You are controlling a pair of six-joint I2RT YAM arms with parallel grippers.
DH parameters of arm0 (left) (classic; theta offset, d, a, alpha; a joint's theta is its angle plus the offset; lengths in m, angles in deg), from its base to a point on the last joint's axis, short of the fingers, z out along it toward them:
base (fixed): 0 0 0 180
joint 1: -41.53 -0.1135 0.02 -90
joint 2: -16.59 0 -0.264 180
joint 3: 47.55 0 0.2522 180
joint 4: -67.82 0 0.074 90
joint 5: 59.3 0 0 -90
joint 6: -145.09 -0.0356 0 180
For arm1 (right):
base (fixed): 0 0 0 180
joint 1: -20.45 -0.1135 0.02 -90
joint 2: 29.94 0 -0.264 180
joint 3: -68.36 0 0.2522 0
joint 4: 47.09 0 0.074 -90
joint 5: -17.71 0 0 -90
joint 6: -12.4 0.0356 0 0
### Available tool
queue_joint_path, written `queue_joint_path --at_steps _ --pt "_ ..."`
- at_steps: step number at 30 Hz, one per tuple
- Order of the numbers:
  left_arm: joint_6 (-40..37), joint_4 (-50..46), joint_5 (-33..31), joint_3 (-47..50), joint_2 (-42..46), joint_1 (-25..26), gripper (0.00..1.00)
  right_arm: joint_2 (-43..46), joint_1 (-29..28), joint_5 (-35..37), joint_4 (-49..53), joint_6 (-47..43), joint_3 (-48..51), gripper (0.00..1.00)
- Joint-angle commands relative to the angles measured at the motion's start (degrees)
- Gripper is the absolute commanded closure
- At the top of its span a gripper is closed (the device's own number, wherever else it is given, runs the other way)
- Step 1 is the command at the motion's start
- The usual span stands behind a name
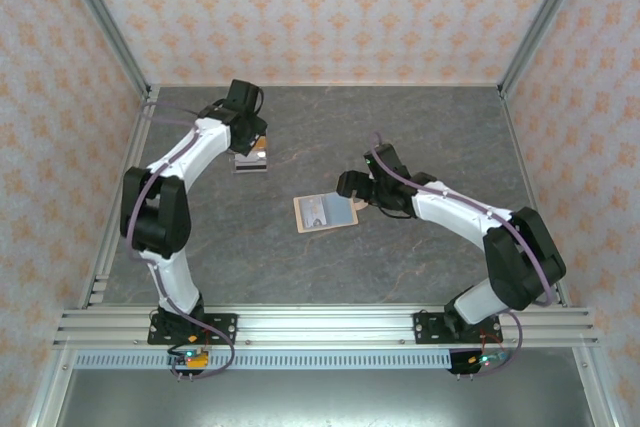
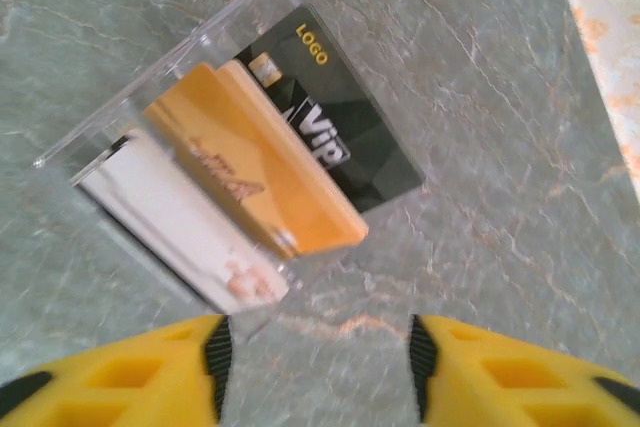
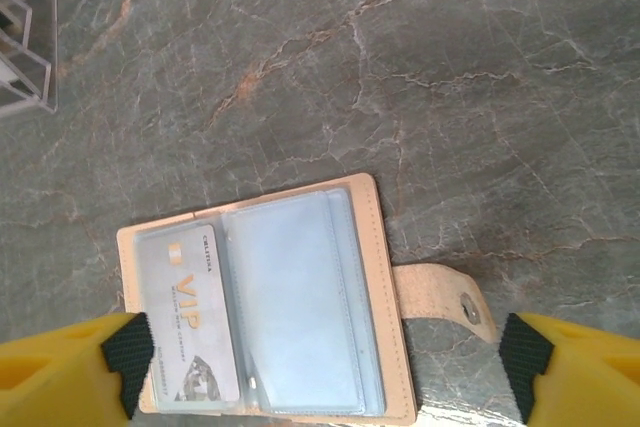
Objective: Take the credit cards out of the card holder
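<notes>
The card holder (image 3: 290, 297) lies spread open on the grey table, a beige wallet with pale blue pockets and its snap tab (image 3: 445, 292) out to the right. A grey VIP credit card (image 3: 190, 307) sits in its left pocket. My right gripper (image 3: 325, 372) hovers open over it, its fingers wide on either side of the holder's near edge. At the far left, my left gripper (image 2: 318, 367) stands open with nothing between its pads, just short of a black card (image 2: 345, 137), an orange card (image 2: 250, 162) and a white card (image 2: 180, 217), which overlap each other.
The three loose cards rest in a clear plastic tray (image 2: 150, 77), seen from above at the back left (image 1: 252, 161). The holder (image 1: 325, 212) is mid-table, with the right gripper (image 1: 352, 192) beside it. Aluminium rails and patterned walls bound the table.
</notes>
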Motion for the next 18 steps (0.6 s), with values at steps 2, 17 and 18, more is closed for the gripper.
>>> queue_joint_path --at_steps 2,17,18 --pt "-10.92 -1.90 1.87 6.74 9.72 0.30 0.35 -4.55 -3.00 1.29 3.77 -2.58 -5.63 0.18" --pt "-22.58 5.38 10.79 27.57 22.88 4.03 0.00 -19.89 -5.37 -12.30 -0.08 1.28 -13.24 0.69" --pt "-22.68 5.18 10.99 27.52 22.41 4.68 0.00 -20.16 -5.37 -12.59 -0.29 1.44 -13.18 0.70"
